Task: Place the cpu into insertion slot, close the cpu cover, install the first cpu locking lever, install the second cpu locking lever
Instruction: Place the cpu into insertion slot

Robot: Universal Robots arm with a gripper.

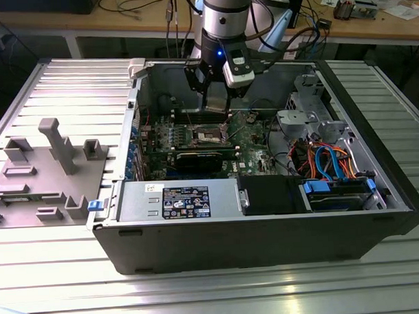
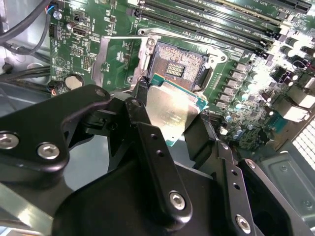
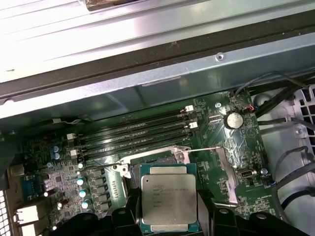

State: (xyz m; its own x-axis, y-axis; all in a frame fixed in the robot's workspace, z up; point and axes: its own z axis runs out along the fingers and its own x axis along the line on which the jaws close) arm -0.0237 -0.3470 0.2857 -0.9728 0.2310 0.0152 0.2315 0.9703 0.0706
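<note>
My gripper (image 1: 215,108) hangs inside the open computer case, shut on the cpu (image 2: 172,110). The cpu (image 3: 167,199) is a flat square chip with a dull silver top and green edge, pinched between two black fingers (image 2: 150,142). It hovers tilted just above the insertion slot (image 2: 177,64), a dark square socket edged in silvery metal on the green board. In the exterior view the slot (image 1: 210,135) lies directly under the gripper. The cpu cover (image 2: 106,59), a silvery frame plate, stands swung open beside the socket. Thin wire levers (image 3: 204,148) stick out at the socket's sides.
Long black memory slots (image 3: 138,130) run along one side of the socket. A drive cage with blue and orange cables (image 1: 326,160) fills the exterior view's right of the case. A grey power supply (image 1: 183,199) sits at the front. A grey fixture (image 1: 51,169) lies outside on the left.
</note>
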